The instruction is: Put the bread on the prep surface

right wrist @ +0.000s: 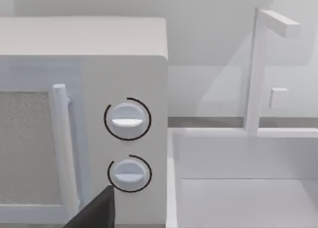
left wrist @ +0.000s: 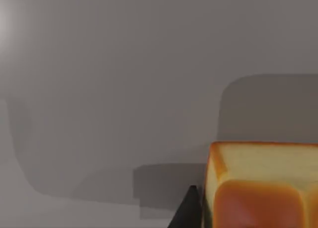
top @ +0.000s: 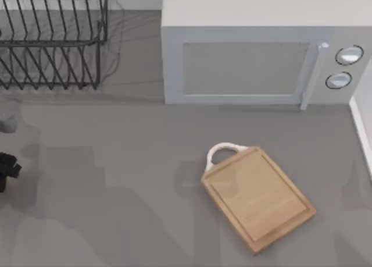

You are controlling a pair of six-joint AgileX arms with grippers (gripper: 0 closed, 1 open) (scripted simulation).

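Bread (left wrist: 263, 186), an orange-golden block, sits right against the left gripper (top: 7, 169) at the counter's left edge; one dark fingertip (left wrist: 188, 210) lies beside it. Whether the fingers clamp it, I cannot tell. This looks like the pickup step. Next, carry it rightward to the cutting board (top: 258, 197), well apart.

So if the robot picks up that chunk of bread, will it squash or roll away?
The bread looks boxy with flat faces, so it probably won't roll. Its glossy crust suggests some slipperiness. As bread, it is likely light and may dent if squeezed hard.
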